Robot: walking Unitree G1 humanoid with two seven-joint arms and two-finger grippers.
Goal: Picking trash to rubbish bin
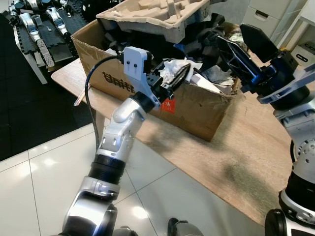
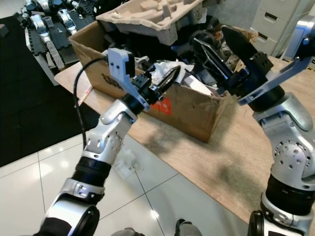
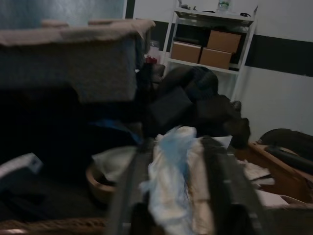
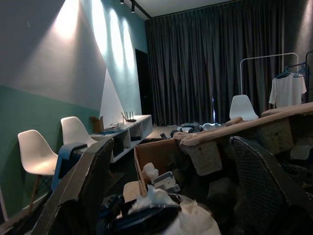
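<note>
Resting between the fingers of the left gripper (image 1: 178,77), a crumpled white paper wad (image 3: 171,181) is pinched over the near rim of the trash-filled cardboard box (image 1: 197,109) on the wooden table (image 1: 246,162), while the right gripper (image 2: 219,46) hovers spread wide above the box.

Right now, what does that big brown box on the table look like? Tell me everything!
The cardboard box is brown and open-topped, with dark printed lettering and a small red sticker on its side. It stands on the wooden table, stuffed with black items and crumpled white paper. A moulded pulp tray rests across its top. The left gripper reaches over its rim.
</note>
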